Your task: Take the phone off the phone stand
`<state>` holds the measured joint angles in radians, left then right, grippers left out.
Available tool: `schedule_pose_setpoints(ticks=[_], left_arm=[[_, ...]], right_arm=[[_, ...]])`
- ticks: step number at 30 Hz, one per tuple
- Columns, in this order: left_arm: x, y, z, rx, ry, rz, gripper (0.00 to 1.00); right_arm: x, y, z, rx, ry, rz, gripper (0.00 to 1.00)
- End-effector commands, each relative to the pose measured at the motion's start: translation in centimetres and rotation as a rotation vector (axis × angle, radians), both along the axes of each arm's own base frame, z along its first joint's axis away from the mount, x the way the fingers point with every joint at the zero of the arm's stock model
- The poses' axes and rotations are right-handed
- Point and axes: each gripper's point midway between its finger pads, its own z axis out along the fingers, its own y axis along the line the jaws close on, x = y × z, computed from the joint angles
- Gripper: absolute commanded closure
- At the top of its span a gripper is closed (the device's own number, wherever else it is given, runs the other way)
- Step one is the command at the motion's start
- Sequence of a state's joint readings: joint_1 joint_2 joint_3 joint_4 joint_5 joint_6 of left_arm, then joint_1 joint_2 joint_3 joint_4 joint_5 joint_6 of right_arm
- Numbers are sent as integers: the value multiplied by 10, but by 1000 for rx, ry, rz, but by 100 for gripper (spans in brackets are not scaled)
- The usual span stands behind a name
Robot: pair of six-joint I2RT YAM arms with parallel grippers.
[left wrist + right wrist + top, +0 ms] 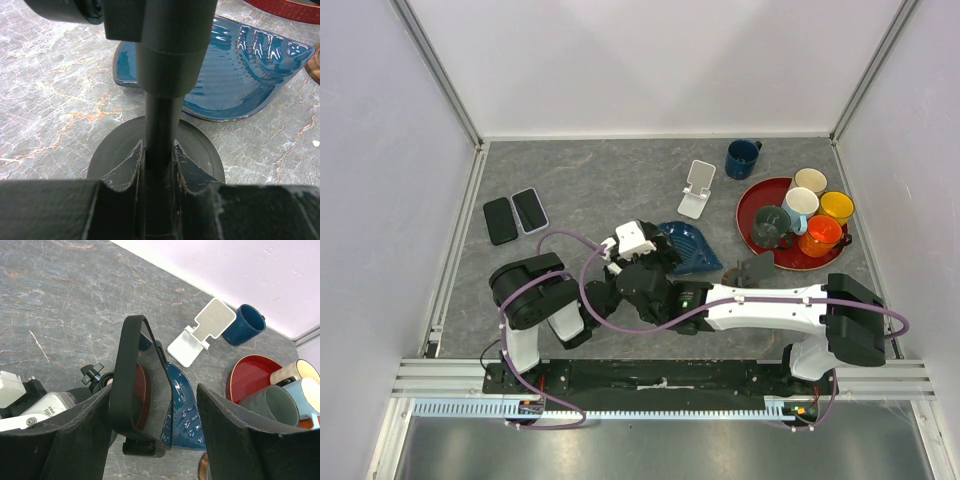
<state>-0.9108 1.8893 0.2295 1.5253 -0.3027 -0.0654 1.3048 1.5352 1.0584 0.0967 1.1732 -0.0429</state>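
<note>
A black phone (pixel 134 385) stands on edge in the clamp of a black phone stand (pixel 161 75), whose round base (pixel 202 152) rests on the grey table. My left gripper (pixel 160 161) is shut on the stand's upright pole, low down near the base. My right gripper (pixel 155 435) is open around the phone; the phone lies close against its left finger (pixel 75 440), with a wide gap to the right finger (pixel 250 440). In the top view both grippers (pixel 642 262) (pixel 655 280) meet at the table's middle and hide the phone and stand.
A blue plate (pixel 695 250) lies just to the right of the stand. A white phone stand (pixel 697 188), a blue mug (pixel 742 157) and a red tray (pixel 760 198) with several mugs are at the back right. Two dark phones (pixel 515 215) lie flat at the left.
</note>
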Motion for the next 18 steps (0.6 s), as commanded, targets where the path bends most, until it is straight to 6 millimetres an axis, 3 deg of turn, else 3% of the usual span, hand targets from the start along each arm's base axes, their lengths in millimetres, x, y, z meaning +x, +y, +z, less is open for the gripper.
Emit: schedule_pose_setpoints(ticks=[1,9,10,15,16,18], left_arm=[[-7,29,-53,142,138,75,98],[-7,30,-57,146,148,86,98],[-7,31,-57,145,148,91,98],[-7,32,-59,143,154,101,98],[-7,32,-59,142,155,101,98],[-7,32,-59,137,160,104,98]], right_arm=[[4,7,17,47,-14,0,30],[1,5,32,114,-12,40,52],[0,4,32,125,-9,46,60],[-5,0,42,180,-5,90,83],[-5,-2,41,181,-4,95,92],[-6,-6,49,217,-5,113,100]])
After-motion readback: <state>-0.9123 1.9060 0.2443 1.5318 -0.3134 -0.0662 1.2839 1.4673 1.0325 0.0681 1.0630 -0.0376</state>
